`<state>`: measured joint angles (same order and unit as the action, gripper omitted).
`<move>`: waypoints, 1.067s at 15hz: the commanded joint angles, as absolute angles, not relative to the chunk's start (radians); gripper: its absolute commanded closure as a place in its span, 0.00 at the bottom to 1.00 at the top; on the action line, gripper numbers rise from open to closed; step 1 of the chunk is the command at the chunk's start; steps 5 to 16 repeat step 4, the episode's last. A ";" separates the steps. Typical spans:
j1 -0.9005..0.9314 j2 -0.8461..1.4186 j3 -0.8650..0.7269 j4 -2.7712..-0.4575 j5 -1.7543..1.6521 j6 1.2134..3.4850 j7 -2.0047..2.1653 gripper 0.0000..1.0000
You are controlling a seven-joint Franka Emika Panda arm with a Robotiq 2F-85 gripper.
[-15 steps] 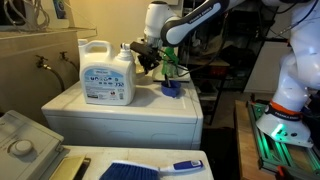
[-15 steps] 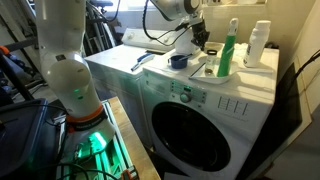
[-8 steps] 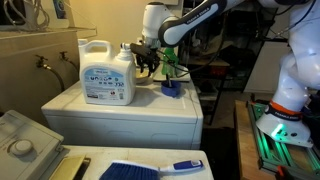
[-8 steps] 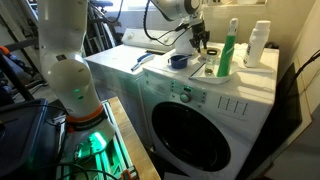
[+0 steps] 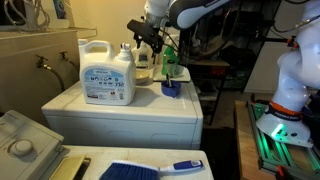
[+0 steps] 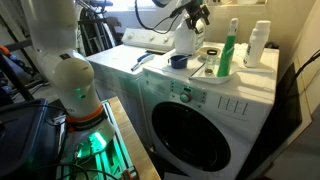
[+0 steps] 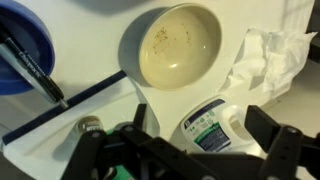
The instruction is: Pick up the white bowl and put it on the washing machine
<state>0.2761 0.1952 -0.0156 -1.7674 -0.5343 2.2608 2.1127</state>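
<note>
The white bowl [image 7: 180, 45] sits upright and free on the washing machine's [image 7: 95, 75] white top, directly under my gripper in the wrist view. In an exterior view the bowl [image 5: 143, 74] shows between the detergent jug [image 5: 107, 75] and a green bottle [image 5: 170, 62]. My gripper [image 5: 148, 35] hangs open well above the bowl, holding nothing. Its dark fingers [image 7: 140, 118] stand wide apart at the bottom of the wrist view. In both exterior views the gripper [image 6: 197, 15] is clear of the washing machine [image 6: 200, 105].
A small dark blue bowl [image 5: 172, 89] stands by the white one, with a black pen [image 7: 35, 70] across it. A crumpled white cloth [image 7: 265, 60] lies beside the bowl. A white bottle [image 6: 259, 45] stands at the back. A blue-handled brush [image 5: 150, 169] and a grey knobbed unit [image 5: 25, 145] lie nearer.
The gripper was down at the bowl and shut on it. It has opened, let the bowl go on the machine's top and risen straight up.
</note>
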 commanded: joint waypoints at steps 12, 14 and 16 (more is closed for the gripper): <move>0.268 0.134 0.066 -1.794 -0.691 2.204 2.163 0.00; 0.268 0.134 0.066 -1.794 -0.691 2.204 2.163 0.00; 0.268 0.134 0.066 -1.794 -0.691 2.204 2.163 0.00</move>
